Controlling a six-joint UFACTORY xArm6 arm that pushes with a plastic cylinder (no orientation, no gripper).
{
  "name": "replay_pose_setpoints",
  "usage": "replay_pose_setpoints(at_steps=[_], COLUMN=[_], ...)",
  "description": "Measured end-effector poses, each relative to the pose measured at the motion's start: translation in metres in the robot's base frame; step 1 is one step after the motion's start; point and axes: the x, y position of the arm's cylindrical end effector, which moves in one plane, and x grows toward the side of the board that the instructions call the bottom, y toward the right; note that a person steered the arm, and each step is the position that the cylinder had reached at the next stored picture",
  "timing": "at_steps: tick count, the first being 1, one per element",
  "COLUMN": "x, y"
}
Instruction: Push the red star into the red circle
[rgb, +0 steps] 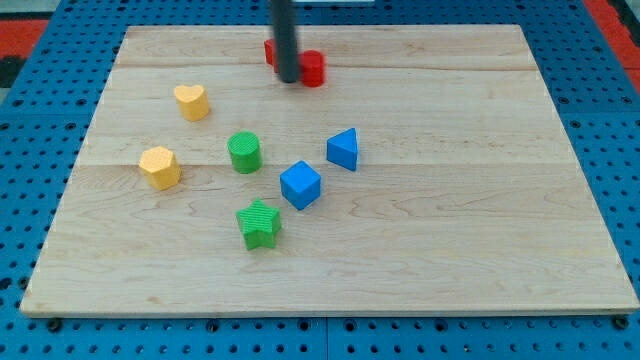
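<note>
My tip (289, 79) is at the view's top centre, at the end of the dark rod. It stands between two red blocks and partly hides both. One red block (270, 51) shows to the rod's left. The other red block (313, 68) shows to the rod's right and looks rounded. I cannot tell which is the star and which the circle. The two blocks are close together, and the rod hides whether they touch.
A yellow heart (191, 101) and a yellow hexagon (160, 166) lie at the left. A green cylinder (244, 152), a green star (259, 223), a blue cube (300, 185) and a blue triangle (343, 149) lie mid-board. The wooden board (480, 230) rests on blue pegboard.
</note>
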Motion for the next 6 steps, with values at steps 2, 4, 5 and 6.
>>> replay_pose_setpoints(at_steps=[2,4,5,6], x=[-0.021,-0.049,-0.048,-0.030], y=[-0.082,-0.059,-0.010,-0.045])
